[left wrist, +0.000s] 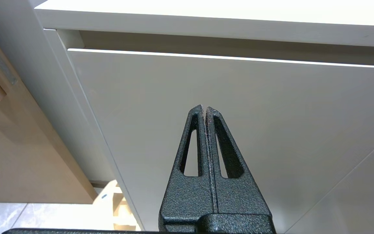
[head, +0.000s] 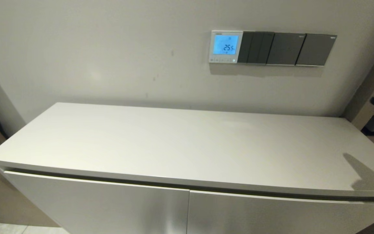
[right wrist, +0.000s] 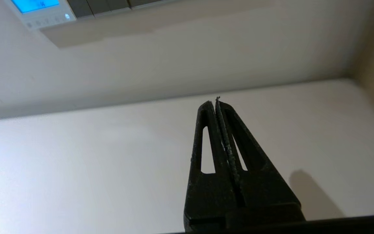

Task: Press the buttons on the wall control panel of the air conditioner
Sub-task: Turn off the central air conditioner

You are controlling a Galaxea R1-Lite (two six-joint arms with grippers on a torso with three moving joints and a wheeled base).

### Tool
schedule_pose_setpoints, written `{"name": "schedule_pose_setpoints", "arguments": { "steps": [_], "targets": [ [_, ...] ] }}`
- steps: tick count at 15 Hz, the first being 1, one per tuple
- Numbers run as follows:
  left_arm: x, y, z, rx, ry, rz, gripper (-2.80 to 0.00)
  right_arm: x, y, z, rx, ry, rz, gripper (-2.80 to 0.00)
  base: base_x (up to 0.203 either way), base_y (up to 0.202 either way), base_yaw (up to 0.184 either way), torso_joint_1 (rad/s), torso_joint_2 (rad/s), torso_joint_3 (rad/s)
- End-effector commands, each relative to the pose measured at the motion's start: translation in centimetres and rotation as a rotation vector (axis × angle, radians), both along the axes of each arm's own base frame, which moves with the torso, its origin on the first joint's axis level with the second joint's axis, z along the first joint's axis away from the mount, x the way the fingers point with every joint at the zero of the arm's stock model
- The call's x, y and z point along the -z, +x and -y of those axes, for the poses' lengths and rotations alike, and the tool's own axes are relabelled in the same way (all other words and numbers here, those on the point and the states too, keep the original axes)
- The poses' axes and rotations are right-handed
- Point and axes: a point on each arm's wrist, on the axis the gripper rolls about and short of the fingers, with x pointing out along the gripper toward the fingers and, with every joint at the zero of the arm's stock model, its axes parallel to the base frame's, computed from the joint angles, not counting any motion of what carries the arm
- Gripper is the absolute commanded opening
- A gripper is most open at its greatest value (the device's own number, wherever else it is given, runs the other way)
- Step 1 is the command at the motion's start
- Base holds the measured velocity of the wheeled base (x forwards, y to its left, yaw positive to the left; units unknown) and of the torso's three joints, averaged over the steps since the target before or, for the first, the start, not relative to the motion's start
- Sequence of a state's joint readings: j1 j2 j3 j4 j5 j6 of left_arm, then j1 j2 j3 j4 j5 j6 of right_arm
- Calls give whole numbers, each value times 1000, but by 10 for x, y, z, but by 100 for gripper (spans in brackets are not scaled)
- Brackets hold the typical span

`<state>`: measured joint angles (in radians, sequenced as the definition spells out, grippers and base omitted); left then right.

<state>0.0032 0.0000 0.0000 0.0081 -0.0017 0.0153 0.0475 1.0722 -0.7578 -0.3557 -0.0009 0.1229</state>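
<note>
Closest to me, the left gripper (left wrist: 205,109) hangs low in front of the cabinet door (left wrist: 239,130), below the lip of the cabinet top, its two fingers pressed flat together with nothing between them; it looks parked. A little farther in, the right gripper (right wrist: 217,101) hovers over the cabinet top (head: 174,143) near its right end, where its tip and its shadow (head: 365,175) show from the head camera; its fingers are also pressed together on nothing, forming a single narrow tip. Farthest off, on the wall (head: 109,58) behind the cabinet, sits the control panel (head: 226,47), a small white square with its screen lit blue, touching the left end of a row of dark grey switch plates (head: 287,48). The buttons (head: 222,60) run in a level line along the panel's bottom edge, one at the right end carrying a small light. From the right gripper's tip the panel (right wrist: 41,13) lies at about ten o'clock, up the wall and well apart from it. I judge the right arm to be the nearer one, so the press falls to it: the closed tip must rise and swing leftward, then meet the wall squarely on one button in that level row without straying onto the neighbouring grey plates.
</note>
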Motion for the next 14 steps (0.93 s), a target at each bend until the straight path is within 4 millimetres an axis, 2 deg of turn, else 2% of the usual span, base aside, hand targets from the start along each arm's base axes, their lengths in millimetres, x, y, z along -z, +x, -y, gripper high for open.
{"name": "schedule_pose_setpoints", "arguments": {
  "steps": [1, 3, 6, 10, 14],
  "targets": [
    [0, 0, 0, 0, 0, -1, -280, 4, 81, -15, -46, 24, -96, -280, 0, 0, 0, 0, 0, 0],
    [0, 0, 0, 0, 0, -1, -280, -18, 108, -30, -89, 50, -29, -280, 0, 0, 0, 0, 0, 0],
    [0, 0, 0, 0, 0, 0, -280, -32, 141, -56, -93, 69, 18, -280, 0, 0, 0, 0, 0, 0],
    [0, 0, 0, 0, 0, -1, -280, -30, 142, -104, 9, 85, 27, -280, 0, 0, 0, 0, 0, 0],
    [0, 0, 0, 0, 0, -2, -280, -33, 142, -131, 82, 93, 182, -280, 0, 0, 0, 0, 0, 0]
  ]
}}
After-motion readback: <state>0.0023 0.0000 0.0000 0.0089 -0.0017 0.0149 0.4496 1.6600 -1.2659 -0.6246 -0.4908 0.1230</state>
